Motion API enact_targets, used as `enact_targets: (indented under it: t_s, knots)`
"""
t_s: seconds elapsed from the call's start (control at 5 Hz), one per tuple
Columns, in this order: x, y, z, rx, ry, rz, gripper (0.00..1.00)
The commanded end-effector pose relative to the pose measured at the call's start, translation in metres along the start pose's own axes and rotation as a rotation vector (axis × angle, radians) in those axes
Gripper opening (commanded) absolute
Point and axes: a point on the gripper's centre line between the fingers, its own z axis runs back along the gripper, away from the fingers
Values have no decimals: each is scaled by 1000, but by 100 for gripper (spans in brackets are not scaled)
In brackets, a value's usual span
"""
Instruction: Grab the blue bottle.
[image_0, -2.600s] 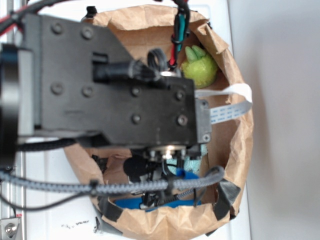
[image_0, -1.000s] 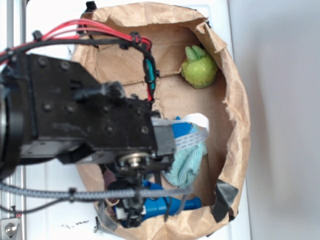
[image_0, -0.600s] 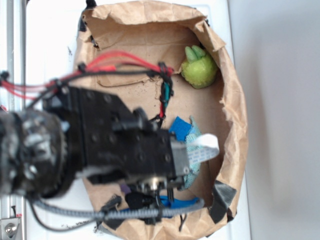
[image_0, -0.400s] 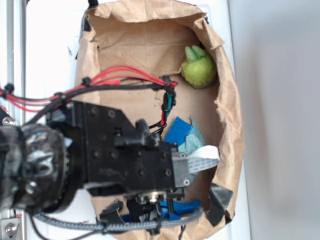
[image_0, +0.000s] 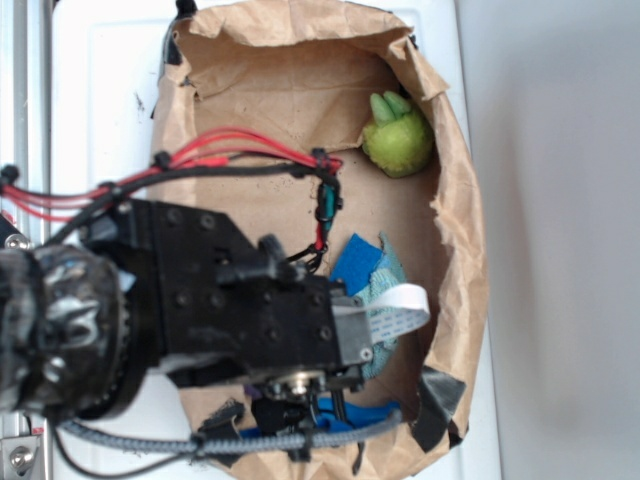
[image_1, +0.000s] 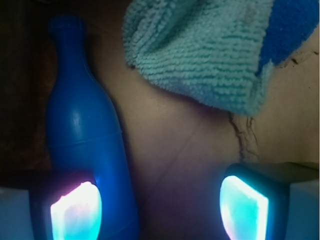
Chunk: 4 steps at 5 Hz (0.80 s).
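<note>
1. The blue bottle (image_1: 82, 135) lies flat on the brown paper floor of the bag. In the wrist view it is on the left side, at about 9 o'clock. Its thin neck points up to 11 o'clock.
2. In the outside view only a small bit of the blue bottle (image_0: 365, 412) shows. It peeks out under the black arm at about 6 o'clock, close to the paper bag (image_0: 455, 250) wall.
3. The gripper (image_1: 160, 205) has its two fingers spread wide apart. It holds nothing.
4. The left finger pad (image_1: 75, 212) sits over the fat part of the bottle. The right one (image_1: 242, 207) is over bare paper. So the bottle is not in the middle of the gap.
5. The bottle looks smooth, shiny and hard, like plastic. I think it is light. It is round, so it may roll or slip.
6. The best place to hold it is the wide middle part, squeezing across it, not the thin neck.
7. The teal cloth (image_1: 200, 55) is soft and fuzzy. It lies at 12 o'clock, near the bottle but not touching it.
8. A flat blue pad (image_1: 292, 27) lies on the cloth at 1 o'clock.
</note>
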Motion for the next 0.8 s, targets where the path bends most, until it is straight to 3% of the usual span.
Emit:
enact_targets:
  t_s: [0.0,0.2,0.4,0.6]
  knots:
    - [0,-4,0,-18,-4,-26,100]
    - [3,-20,-4,29,13,-49,100]
    - [8,-17,1,10,24,-64,100]
    - [16,14,6,-82,41,-49,100]
